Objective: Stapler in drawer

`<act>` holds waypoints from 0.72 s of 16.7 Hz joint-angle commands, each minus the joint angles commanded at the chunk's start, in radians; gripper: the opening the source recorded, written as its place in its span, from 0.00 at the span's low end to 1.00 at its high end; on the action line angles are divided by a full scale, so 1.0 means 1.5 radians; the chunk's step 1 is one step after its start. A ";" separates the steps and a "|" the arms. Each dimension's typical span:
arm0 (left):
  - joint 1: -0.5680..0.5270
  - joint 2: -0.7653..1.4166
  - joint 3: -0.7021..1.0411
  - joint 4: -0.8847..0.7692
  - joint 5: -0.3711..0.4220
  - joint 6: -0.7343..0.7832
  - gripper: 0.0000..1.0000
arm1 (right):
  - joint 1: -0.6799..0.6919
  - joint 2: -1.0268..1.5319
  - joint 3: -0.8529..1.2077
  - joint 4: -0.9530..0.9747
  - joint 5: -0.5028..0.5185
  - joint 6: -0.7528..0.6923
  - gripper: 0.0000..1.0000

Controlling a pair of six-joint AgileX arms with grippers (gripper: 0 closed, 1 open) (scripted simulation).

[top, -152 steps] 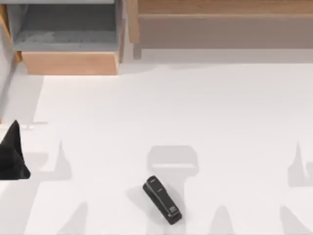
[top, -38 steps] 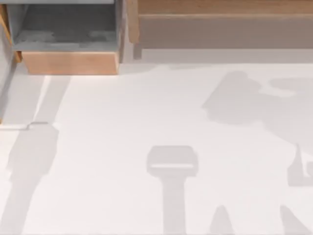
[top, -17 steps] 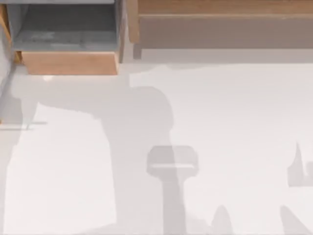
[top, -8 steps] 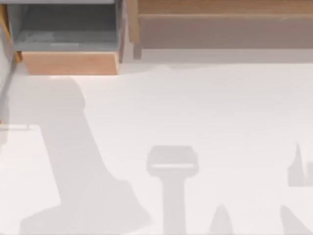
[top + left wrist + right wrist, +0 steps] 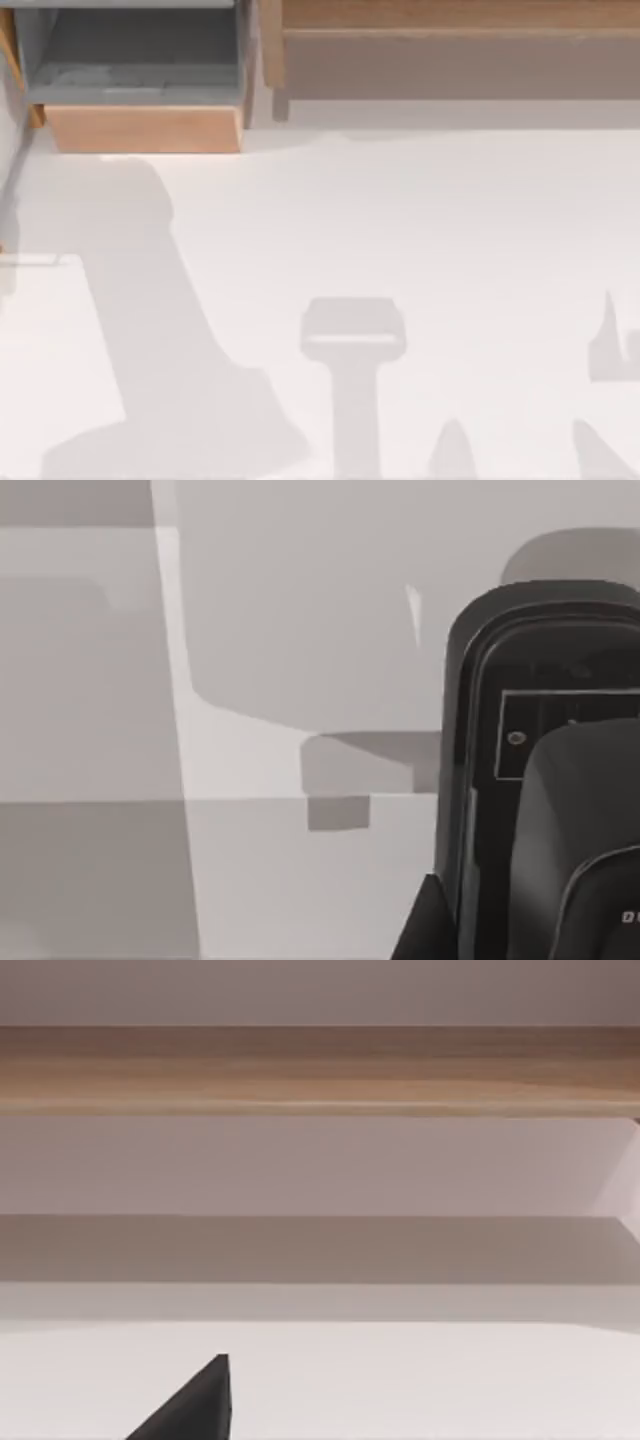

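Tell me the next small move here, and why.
Probably move the left gripper, holding the stapler off the table, toward the open drawer before releasing; the arm's shadow in the top view ends just short of its wood front. Right gripper idle.

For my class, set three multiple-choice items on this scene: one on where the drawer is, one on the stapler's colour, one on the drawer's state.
1. Where in the top view is the drawer?
A. far left
B. far right
C. near middle

2. What colour is the stapler?
A. white
B. black
C. red

3. How is the drawer?
A. shut
B. pulled open
C. lying upside down

Answers:
1 A: it stands at the far left, beside the long cabinet.
2 B: the left wrist view shows its black body.
3 B: its grey interior lies exposed behind the light wood front.
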 joint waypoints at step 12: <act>0.002 -0.010 -0.037 0.029 -0.001 -0.001 0.00 | 0.000 0.000 0.000 0.000 0.000 0.000 1.00</act>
